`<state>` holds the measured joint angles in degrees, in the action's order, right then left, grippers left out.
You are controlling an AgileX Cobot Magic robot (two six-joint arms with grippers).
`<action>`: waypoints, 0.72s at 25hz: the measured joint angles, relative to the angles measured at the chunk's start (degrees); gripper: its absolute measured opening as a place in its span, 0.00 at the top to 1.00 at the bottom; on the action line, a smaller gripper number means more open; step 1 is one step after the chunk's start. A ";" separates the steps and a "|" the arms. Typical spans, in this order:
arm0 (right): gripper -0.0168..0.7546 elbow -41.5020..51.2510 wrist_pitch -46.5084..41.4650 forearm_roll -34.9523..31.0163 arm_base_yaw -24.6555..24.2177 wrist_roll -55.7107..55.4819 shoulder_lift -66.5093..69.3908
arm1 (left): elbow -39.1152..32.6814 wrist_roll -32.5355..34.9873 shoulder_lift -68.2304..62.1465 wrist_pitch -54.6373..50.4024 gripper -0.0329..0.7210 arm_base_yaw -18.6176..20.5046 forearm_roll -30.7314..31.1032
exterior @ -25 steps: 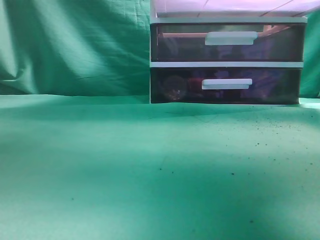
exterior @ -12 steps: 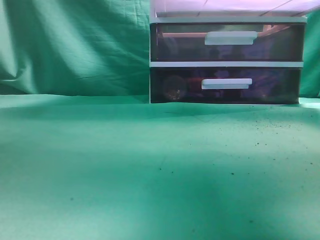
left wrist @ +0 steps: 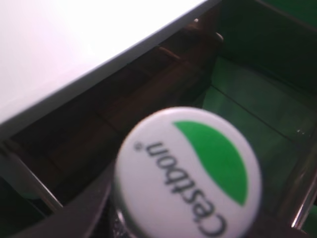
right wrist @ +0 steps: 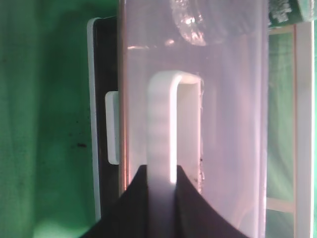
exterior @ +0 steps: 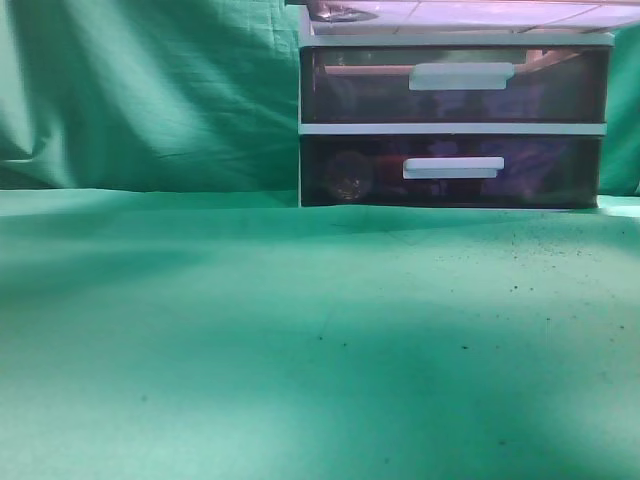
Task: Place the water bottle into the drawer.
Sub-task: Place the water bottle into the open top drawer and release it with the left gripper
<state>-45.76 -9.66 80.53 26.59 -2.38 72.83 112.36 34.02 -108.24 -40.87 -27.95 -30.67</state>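
While right tool [right wrist: 157, 181] pinches white handle [right wrist: 166, 129] of drawer [right wrist: 233, 124], water bottle [left wrist: 188, 173] hangs over open drawer. Left tool grips bottle below cap. Bottle smooth, slippery, light plastic; hold below cap [left wrist: 198, 163].

Room: I see the drawer [left wrist: 257, 124] pulled out, open at 3 o'clock of the water bottle [left wrist: 188, 171] | Blocked: white top [left wrist: 74, 54] from 9 to 12 o'clock | Handle [right wrist: 161, 144]: filled by my right gripper [right wrist: 159, 191], pinched on it
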 joint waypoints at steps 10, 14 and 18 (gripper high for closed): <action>0.88 0.07 0.20 0.58 0.00 -0.27 0.99 | 0.57 3.32 0.00 -0.69 0.11 -0.13 -10.98; 0.88 0.07 0.20 0.58 0.00 -0.27 0.99 | 0.57 12.47 0.00 1.19 0.18 -1.30 -18.98; 0.88 0.07 0.20 0.58 0.00 -0.27 0.99 | 0.70 18.03 -0.67 4.37 0.18 -2.59 -21.76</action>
<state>-45.69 -9.46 81.11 26.59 -2.65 73.82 113.06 52.05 -108.90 -36.50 -30.55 -52.43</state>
